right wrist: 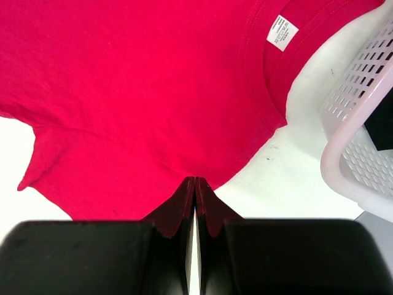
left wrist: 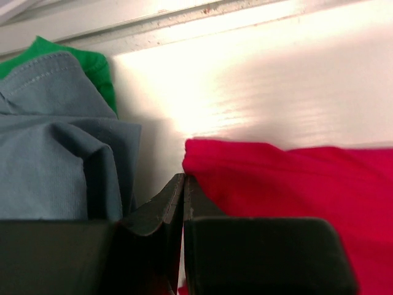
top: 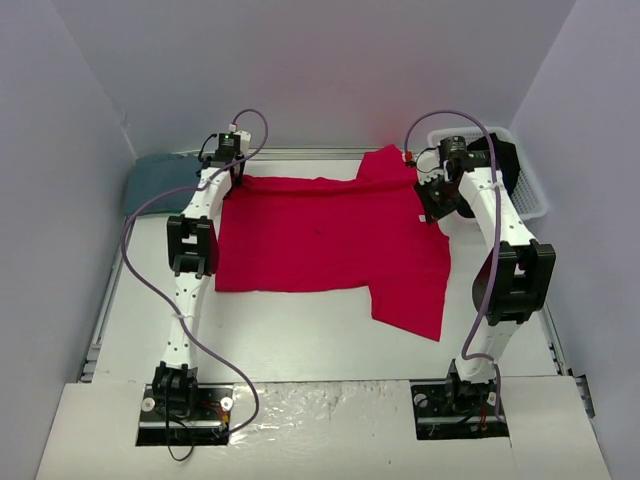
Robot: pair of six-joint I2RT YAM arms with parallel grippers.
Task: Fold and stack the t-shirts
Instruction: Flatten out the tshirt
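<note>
The red t-shirt (top: 320, 235) lies spread flat across the table (top: 300, 335); its white neck label (right wrist: 282, 32) faces up; my left gripper (left wrist: 184, 178) sits pressed together at its far-left corner, my right gripper (right wrist: 195, 181) pressed together at its edge near the basket (right wrist: 356, 123); whether either nips cloth, I cannot tell; 1 blue-grey t-shirt (left wrist: 55, 141) lies folded just left.

The red t-shirt (top: 320, 235) lies spread flat mid-table (top: 300, 340), collar toward the table's right edge. The slate blue-grey t-shirt (top: 158, 180) sits folded at its far-left corner.
</note>
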